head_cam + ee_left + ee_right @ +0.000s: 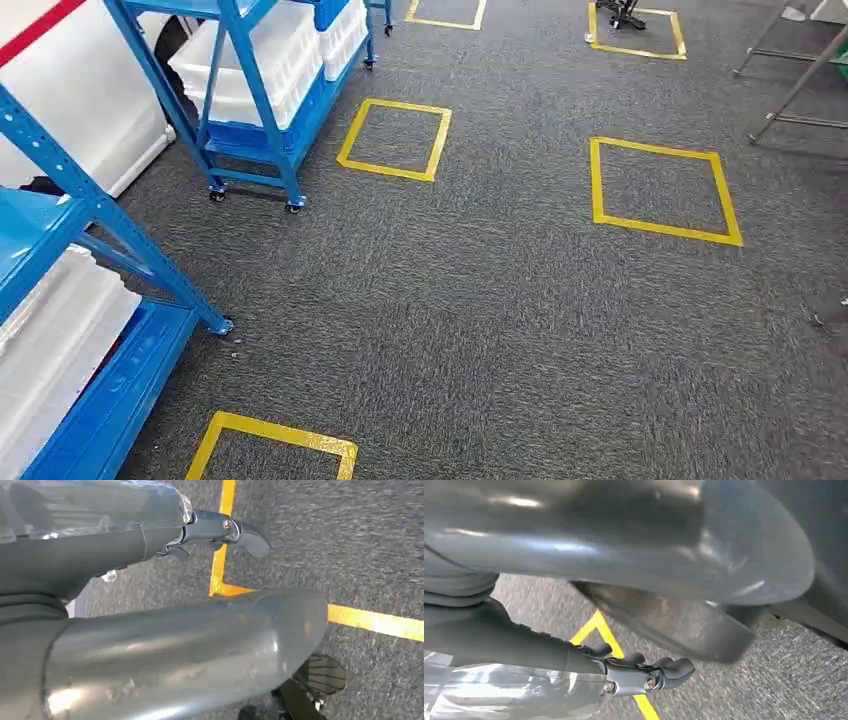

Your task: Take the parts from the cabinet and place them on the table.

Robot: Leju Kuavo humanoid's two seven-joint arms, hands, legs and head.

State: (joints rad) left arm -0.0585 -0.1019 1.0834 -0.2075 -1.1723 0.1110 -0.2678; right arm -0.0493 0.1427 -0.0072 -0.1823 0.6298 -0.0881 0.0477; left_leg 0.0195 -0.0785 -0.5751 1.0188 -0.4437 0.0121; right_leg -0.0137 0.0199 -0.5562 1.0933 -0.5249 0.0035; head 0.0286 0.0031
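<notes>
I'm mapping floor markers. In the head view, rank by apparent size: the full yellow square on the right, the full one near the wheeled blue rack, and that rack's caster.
1. Right yellow square
2. Yellow square by the rack, smaller-looking, though farther away
3. Caster

Cut off at left edge: near rack (90, 330), its crate (50, 340). Far rack (262, 90) cut at top. Upper-right stand (800, 80) partly out of frame.

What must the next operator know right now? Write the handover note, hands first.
Left hand: hangs by the carpet, fingers apart, holds nothing.
Right hand: the same, holds nothing.
Things: blue rack on wheels ahead to the left, with white bins; nearer blue rack close on the left. Which one holds the parts I cannot tell.
Done: no part picked up.
Left: take the parts out and carry them to the table.
</notes>
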